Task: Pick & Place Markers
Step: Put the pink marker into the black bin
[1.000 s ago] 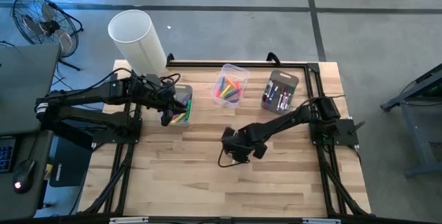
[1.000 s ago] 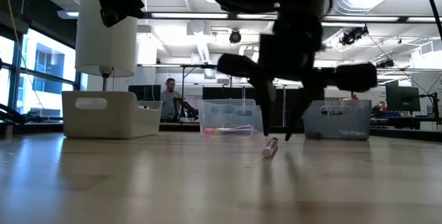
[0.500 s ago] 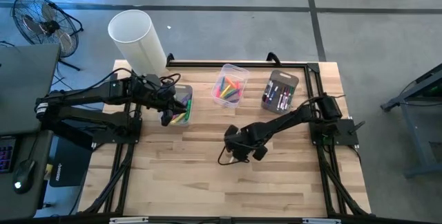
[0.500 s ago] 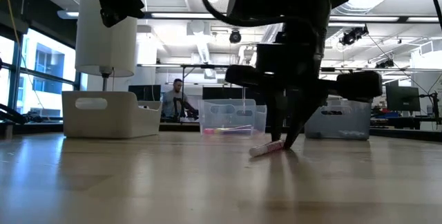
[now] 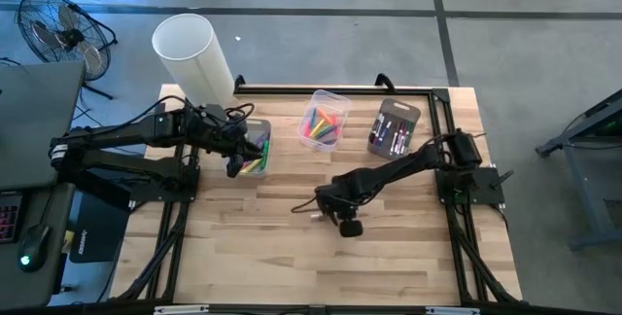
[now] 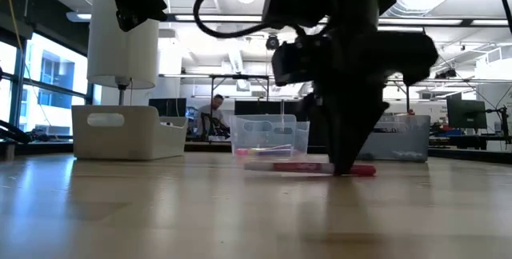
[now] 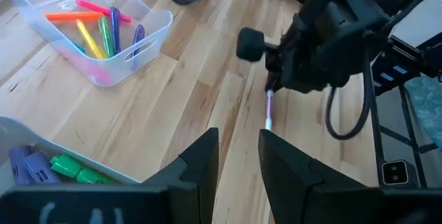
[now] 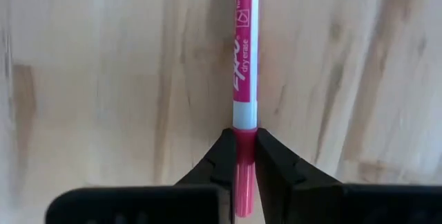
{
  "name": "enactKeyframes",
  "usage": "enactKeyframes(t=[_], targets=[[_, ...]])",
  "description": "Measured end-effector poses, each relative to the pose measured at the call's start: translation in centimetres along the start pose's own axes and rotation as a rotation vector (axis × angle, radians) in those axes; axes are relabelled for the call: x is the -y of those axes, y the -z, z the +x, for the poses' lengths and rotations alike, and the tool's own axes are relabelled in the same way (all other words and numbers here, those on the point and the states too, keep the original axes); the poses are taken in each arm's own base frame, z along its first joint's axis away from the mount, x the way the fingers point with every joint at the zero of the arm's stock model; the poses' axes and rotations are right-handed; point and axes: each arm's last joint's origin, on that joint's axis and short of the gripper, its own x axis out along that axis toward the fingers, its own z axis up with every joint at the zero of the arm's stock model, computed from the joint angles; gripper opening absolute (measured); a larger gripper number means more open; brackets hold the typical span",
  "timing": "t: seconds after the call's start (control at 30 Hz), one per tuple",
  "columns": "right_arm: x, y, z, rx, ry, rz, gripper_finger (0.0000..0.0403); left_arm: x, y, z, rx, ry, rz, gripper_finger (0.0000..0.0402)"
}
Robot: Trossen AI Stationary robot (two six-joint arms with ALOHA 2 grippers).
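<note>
Since 1 s ago the right tool point(image 5: 324, 205) has dropped to the counter point(image 5: 253, 247) and turned, and the pink marker point(image 8: 243, 79) now lies broadside across the low view's center instead of end-on. Right tool sits just below center in the high view; its fingers point(image 8: 222, 158) are pinched on the marker's pink cap end, white barrel pointing away from the wrist, marker flat on the wood. Left tool point(image 5: 236, 162) hangs at center-left of the high view over the white bin point(image 5: 260, 142), unchanged, jaws partly apart with nothing between them; that bin holds green and purple markers point(image 7: 48, 169). Clear bin point(image 5: 324, 121) at upper center of the high view carries pink, orange, yellow and green markers; grey bin point(image 5: 394, 126) to its right holds dark ones. White cylinder point(image 5: 191, 54) stands at the upper left. 1 person point(image 6: 214, 113) is in the room behind, mid-left of the low view.
</note>
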Motion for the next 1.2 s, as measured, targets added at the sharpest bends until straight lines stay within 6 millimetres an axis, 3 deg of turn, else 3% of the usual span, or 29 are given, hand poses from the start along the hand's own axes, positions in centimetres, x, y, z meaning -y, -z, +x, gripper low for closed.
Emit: enactKeyframes(t=[0.1, 0.37, 0.53, 0.63, 0.73, 0.93, 1.2], targets=[[0.2, 0.2, -1.5, 0.018, -0.015, 0.146, 0.0023, 0.0, 0.0, 0.0, 0.002, 0.001, 0.001, 0.0101], [0.9, 1.0, -9.3, 0.225, 0.060, 0.388, 0.0029, 0.0, 0.0, 0.0, 0.002, 0.001, 0.023, 0.0101], [4.0, 3.1, -15.0, 0.394, 0.246, 0.621, 0.0026, 0.0, -0.1, 0.0, 0.006, 0.003, 0.034, 0.0101], [6.3, 5.5, -18.7, 0.492, 0.351, 0.810, 0.0026, 0.0, 0.0, 0.0, 0.005, 0.003, 0.055, 0.0101], [8.6, 8.2, -21.1, 0.521, 0.404, 1.034, 0.0028, 0.0, -0.1, 0.0, 0.007, 0.003, 0.062, 0.0101], [12.7, 12.6, -22.1, 0.356, 0.457, 1.407, 0.0026, 0.1, -0.2, 0.0, 0.017, 0.005, 0.063, 0.0101], [17.0, 12.9, -19.8, 0.191, 0.372, 1.541, 0.0028, 0.1, -0.2, 0.0, 0.017, 0.005, 0.064, 0.0101]])
